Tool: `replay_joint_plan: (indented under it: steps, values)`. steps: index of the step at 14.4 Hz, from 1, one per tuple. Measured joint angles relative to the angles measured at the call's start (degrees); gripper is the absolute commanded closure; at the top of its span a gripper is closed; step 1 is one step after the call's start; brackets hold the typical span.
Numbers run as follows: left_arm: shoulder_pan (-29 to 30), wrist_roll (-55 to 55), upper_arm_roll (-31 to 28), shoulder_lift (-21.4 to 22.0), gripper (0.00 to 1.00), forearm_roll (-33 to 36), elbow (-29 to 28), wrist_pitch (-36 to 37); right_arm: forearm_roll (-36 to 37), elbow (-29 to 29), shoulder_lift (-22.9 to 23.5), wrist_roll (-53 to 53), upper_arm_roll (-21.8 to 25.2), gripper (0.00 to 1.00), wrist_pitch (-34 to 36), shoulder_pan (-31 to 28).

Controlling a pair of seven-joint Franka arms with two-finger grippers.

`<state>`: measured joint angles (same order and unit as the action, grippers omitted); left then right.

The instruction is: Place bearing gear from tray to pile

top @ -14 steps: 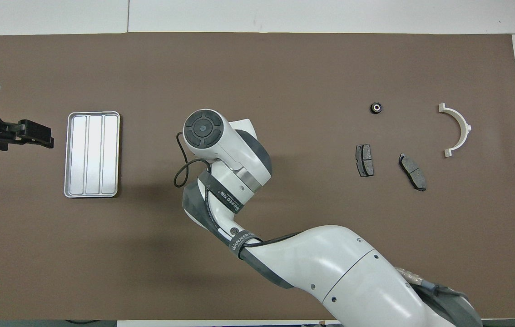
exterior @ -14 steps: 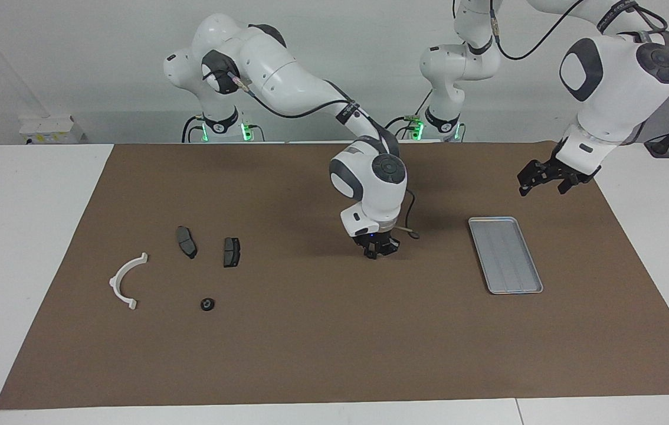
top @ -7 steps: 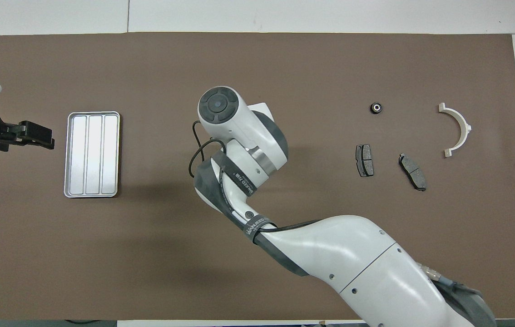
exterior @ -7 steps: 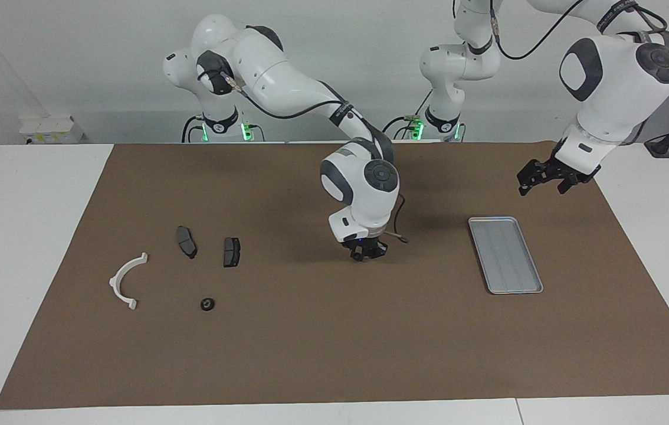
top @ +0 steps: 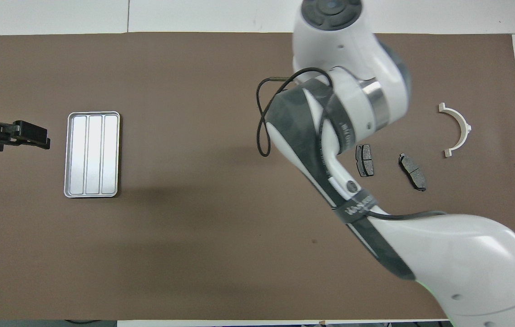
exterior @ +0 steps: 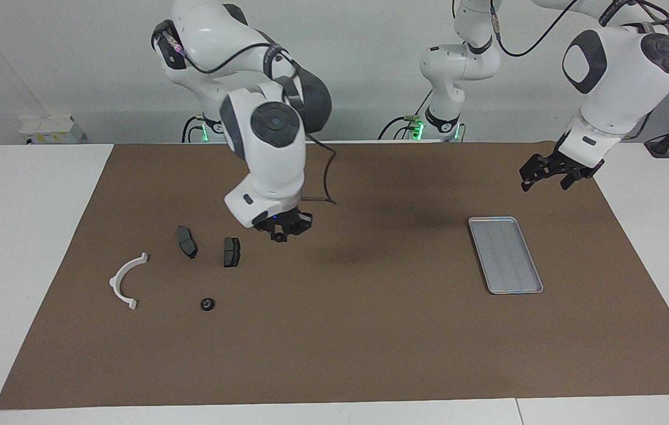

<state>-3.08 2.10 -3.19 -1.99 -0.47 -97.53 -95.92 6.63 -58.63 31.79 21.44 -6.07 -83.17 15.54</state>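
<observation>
Two arms work over a tabletop [exterior: 33, 236] covered by a brown mat [exterior: 346, 330]. The right end effector [exterior: 283, 228] hangs in the air over the mat beside the pile, with nothing seen between its fingers; whether they are spread or closed I cannot tell. In the overhead view this arm's wrist hides its end effector. The left end effector [exterior: 551, 172] [top: 30, 135] waits raised over the mat at the left arm's end, its fingers apart and empty. Just off it lies the tray [exterior: 505, 254] [top: 92, 154], silver-grey and ridged lengthwise, flat on the mat with nothing in it. Toward the right arm's end lies the pile: a white half-ring bracket [exterior: 125, 281] [top: 457, 129], then two dark brake pads [exterior: 186, 241] [top: 412, 171], the nearer of which sits just beside the right end effector's spot. The bearing gear [exterior: 207, 304], small, dark and round, rests on the mat among these parts, well apart from the tray and farther from the robots than the pads.
</observation>
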Motion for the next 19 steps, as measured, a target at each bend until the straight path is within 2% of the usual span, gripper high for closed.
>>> replay_joint_plan:
  steps: [3, 7, 11, 17, 19]
  values:
    - [1.1, 0.0, 1.3, 0.1, 0.0, 0.0, 0.4, 2.2, 0.0, -0.1, -3.2, -19.1, 0.1, 1.0, 1.9, -8.4]
    - [1.2, -0.2, 1.6, 0.5, 0.0, 0.0, 0.4, 3.7, -0.1, -2.7, -3.6, -32.5, -0.1, 1.0, -1.5, -16.2]
    - [1.2, -3.1, 1.8, 1.5, 0.0, 0.0, -0.4, 4.4, -0.2, -12.7, -3.8, -36.4, -0.1, 1.0, -13.0, -19.9]
    - [1.3, -3.2, 1.8, 1.7, 0.0, 0.0, -1.0, 3.8, -0.2, -28.7, -4.0, -36.5, -0.1, 1.0, -33.2, -20.6]
    - [2.4, -3.2, 2.6, 1.8, 0.0, 0.0, -1.0, 3.3, -0.2, -32.7, -3.7, -36.4, 0.0, 1.0, -37.9, -21.2]
